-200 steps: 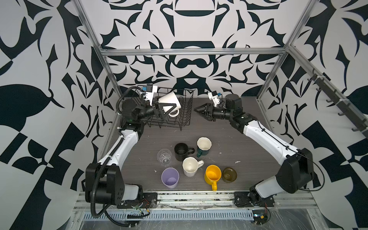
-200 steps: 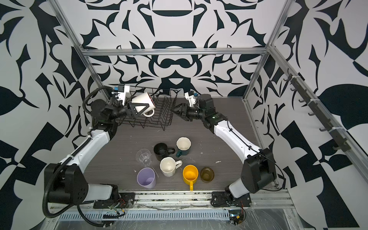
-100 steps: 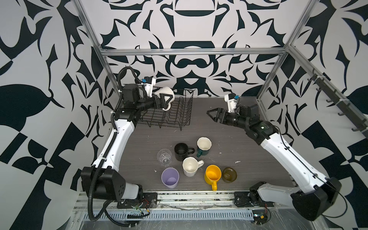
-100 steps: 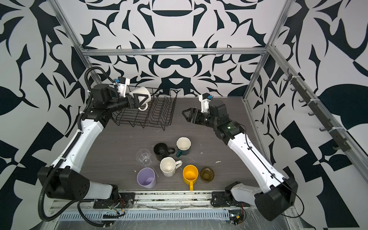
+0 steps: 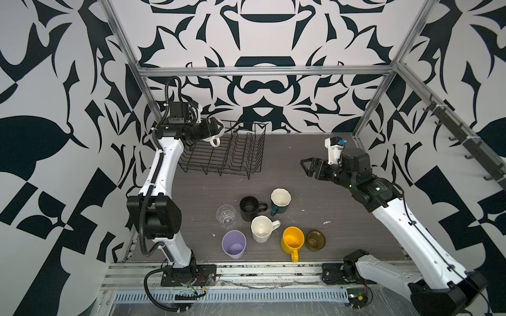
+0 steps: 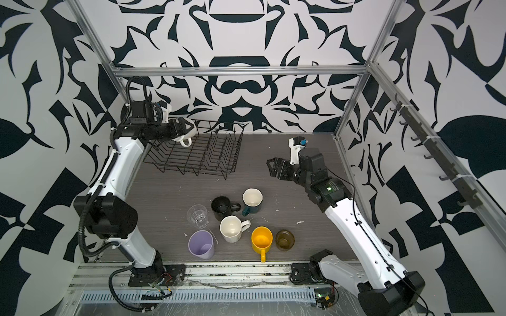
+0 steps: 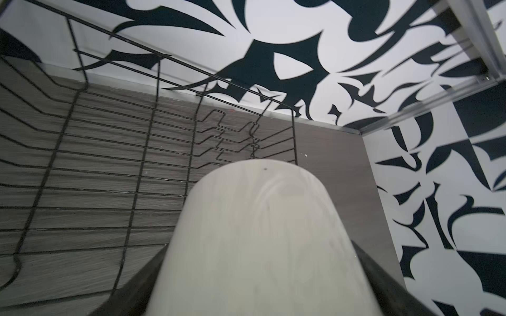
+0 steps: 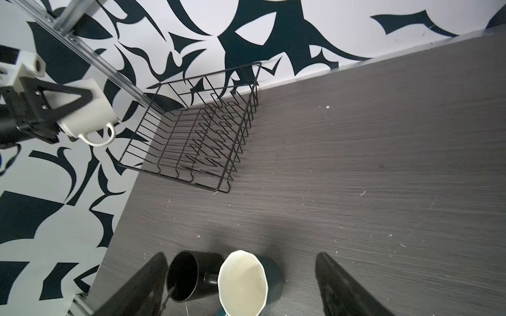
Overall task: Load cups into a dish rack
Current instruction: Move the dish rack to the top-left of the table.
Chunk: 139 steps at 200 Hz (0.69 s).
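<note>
Grey wood-grain tabletop (image 5: 315, 147) carries everything, with the two arms mounted along its near edge.

Left arm: it stretches from its base up along the left edge toward the far left corner, with the wrist turned inward toward the tabletop's middle. The left gripper (image 5: 219, 130) is clamped on a white mug (image 5: 214, 142). The mug lies sideways between the jaws with its handle hanging down. It hangs in the air over the far left part of the rack. The right wrist view shows the white mug (image 8: 87, 115) clear of the wires.

Right arm: it rises from the near right corner and leans toward the far right part of the tabletop, with the wrist pointing left. The right gripper (image 5: 306, 168) hovers with its jaws spread wide and nothing between them. It touches nothing.

The black wire dish rack (image 5: 227, 156) stands near the far left corner, with its plate-slot prongs on the side toward the middle. Nothing rests in it.

Seven cups stand upright in a cluster close to the middle of the near edge:
- lilac tumbler (image 5: 234, 244), nearest the edge on the left
- yellow mug (image 5: 293, 240)
- cream mug (image 5: 261, 228)
- teal mug (image 5: 280, 201), just beside the black mug (image 5: 249, 209)
- clear glass (image 5: 226, 216)
- small olive-brown glass (image 5: 315, 240), just beside the yellow mug
</note>
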Available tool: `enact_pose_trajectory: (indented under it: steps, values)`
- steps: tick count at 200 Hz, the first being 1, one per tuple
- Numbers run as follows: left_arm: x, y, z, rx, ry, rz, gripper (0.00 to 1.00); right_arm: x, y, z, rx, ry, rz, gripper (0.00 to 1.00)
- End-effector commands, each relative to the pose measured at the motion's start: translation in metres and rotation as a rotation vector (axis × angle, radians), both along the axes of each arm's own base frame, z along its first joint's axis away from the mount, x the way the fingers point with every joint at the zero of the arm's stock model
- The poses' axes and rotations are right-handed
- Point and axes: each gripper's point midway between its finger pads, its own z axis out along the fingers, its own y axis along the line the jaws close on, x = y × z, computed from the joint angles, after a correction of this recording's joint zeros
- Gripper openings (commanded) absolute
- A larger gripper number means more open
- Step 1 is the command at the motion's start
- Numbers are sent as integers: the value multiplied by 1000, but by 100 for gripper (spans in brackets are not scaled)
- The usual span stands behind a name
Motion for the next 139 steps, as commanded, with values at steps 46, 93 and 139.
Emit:
enact_pose_trajectory:
  steps: [46,93,139]
  values:
    - [47,35,-28,39,143,135,0,-13,-14,-12,-87,11,1,85]
    - [72,46,-59,23,193,178,0,-5,-17,-26,-134,71,-19,80]
    - [78,54,-62,13,190,200,0,50,27,-38,-105,112,42,71]
